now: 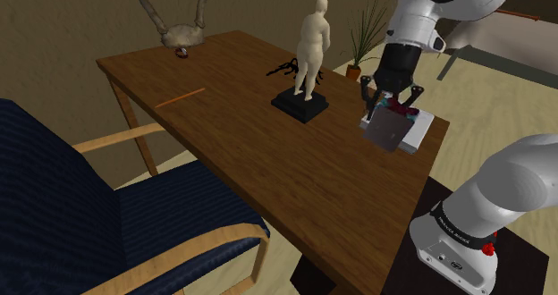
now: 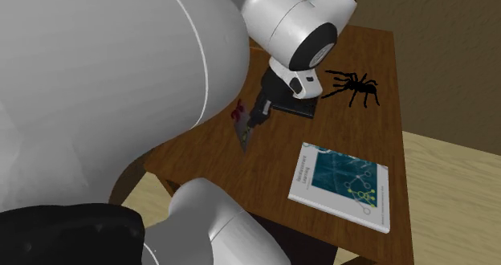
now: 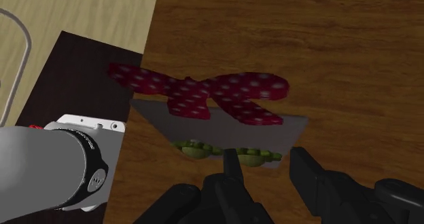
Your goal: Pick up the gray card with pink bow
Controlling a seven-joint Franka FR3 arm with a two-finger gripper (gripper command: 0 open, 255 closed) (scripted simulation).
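Observation:
My black gripper (image 1: 391, 102) is shut on the gray card (image 1: 385, 130), which hangs tilted above the bare wood beside the white book (image 1: 421, 132) near the table's end by my stand. The second exterior view shows the card (image 2: 244, 135) off the wood, its dotted pink bow (image 2: 238, 111) on the upper side, with the gripper (image 2: 257, 119) on its right edge. In the wrist view the gray card (image 3: 224, 126) with the pink bow (image 3: 204, 94) and a green trim sits against my fingers (image 3: 232, 167), above the brown table (image 3: 326, 60).
On the wooden table (image 1: 224, 132) stand a pale figure on a black base (image 1: 312, 56), a black spider (image 2: 353, 87), an orange pencil (image 1: 181, 97) and an antler piece (image 1: 179, 36). A teal-covered book (image 2: 344, 183) lies near the edge. A blue armchair (image 1: 134, 222) stands beside the table.

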